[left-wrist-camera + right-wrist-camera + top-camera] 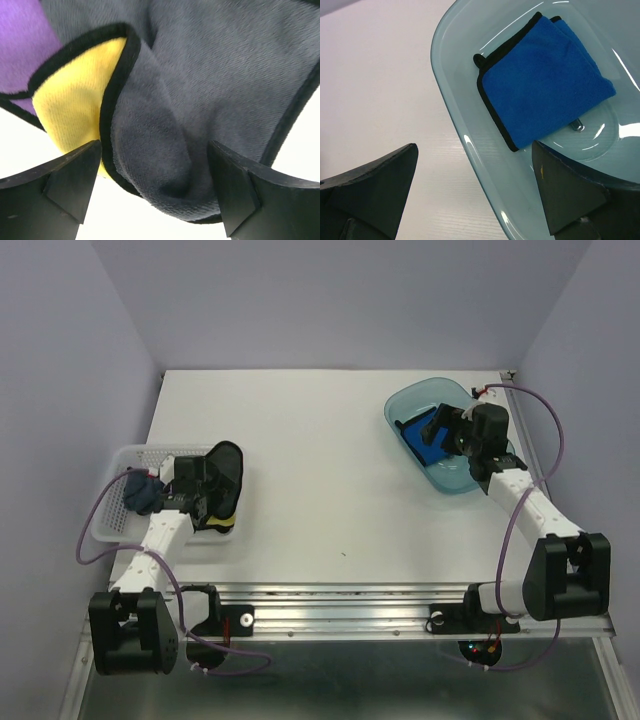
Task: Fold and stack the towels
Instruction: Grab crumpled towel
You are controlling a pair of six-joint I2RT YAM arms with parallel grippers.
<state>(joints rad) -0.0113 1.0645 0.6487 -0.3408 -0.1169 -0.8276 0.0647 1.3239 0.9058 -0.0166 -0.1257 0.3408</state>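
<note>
Now | tray: 1 blue towel | basket: navy towel

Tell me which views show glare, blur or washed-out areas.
Top view: even light, sharp, the table bright without glare. Left wrist: the grey towel is very close and a little soft; the white behind it is washed out. Right wrist: bright glints on the tray; the blue towel is sharp.

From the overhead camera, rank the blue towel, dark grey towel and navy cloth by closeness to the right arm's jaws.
1. Blue towel: in the teal tray, right side.
2. Dark grey towel: at the white basket's right end.
3. Navy cloth: inside the basket, farthest left.
</note>
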